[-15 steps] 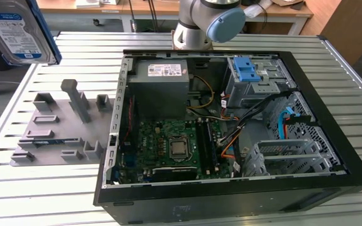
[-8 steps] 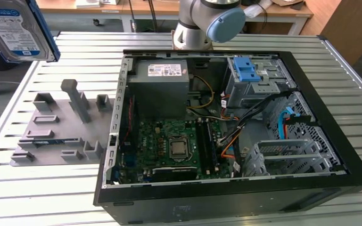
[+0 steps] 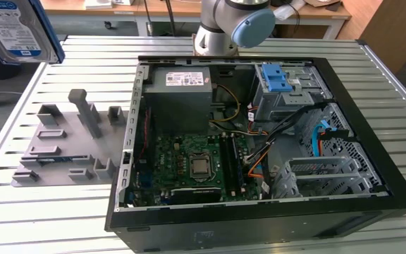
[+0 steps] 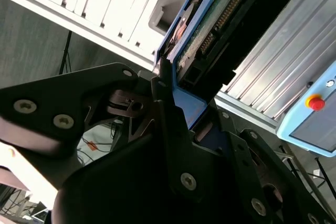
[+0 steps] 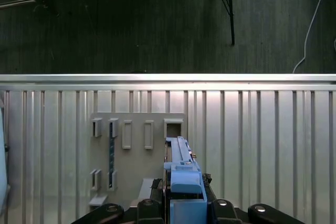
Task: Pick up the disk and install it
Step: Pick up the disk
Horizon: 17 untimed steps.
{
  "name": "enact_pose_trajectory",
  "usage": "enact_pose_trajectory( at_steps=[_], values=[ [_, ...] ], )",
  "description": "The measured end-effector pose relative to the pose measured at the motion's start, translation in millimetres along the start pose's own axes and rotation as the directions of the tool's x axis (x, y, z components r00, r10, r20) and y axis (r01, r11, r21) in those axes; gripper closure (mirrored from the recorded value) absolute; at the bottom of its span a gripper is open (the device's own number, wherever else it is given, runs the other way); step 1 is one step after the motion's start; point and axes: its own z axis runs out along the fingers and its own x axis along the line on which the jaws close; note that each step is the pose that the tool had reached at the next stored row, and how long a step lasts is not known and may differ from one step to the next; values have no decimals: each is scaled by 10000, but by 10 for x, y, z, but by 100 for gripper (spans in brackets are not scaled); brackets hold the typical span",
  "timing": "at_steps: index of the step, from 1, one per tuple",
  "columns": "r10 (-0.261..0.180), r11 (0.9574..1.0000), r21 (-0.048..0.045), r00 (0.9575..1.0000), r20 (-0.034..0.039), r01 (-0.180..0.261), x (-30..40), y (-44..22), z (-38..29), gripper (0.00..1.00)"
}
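Slatted metal worktop (image 3: 40, 211) is carrying an open computer case (image 3: 245, 222) and a grey fixture (image 3: 69, 143). I am watching my hand (image 4: 181, 103) clamping the disk (image 3: 16, 32), which is hanging high above the worktop's edge at the exterior view's left.

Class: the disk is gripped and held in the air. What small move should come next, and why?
Probably carry the disk toward the exterior view's right, over the open case. The gripper is shut on it, it hangs clear of the fixture, and the drive cage sits inside the case.
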Motion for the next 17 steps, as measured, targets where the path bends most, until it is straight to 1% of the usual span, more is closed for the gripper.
enact_pose_trajectory(
  at_steps=[8,14,17],
  values=[
    [1,10000,0,10000,0,-1,0,0,-73,64],
    [1,10000,-1,10000,0,-1,1,1,-166,64],
    [1,10000,-1,10000,-1,-1,1,1,-198,64]
  ],
)
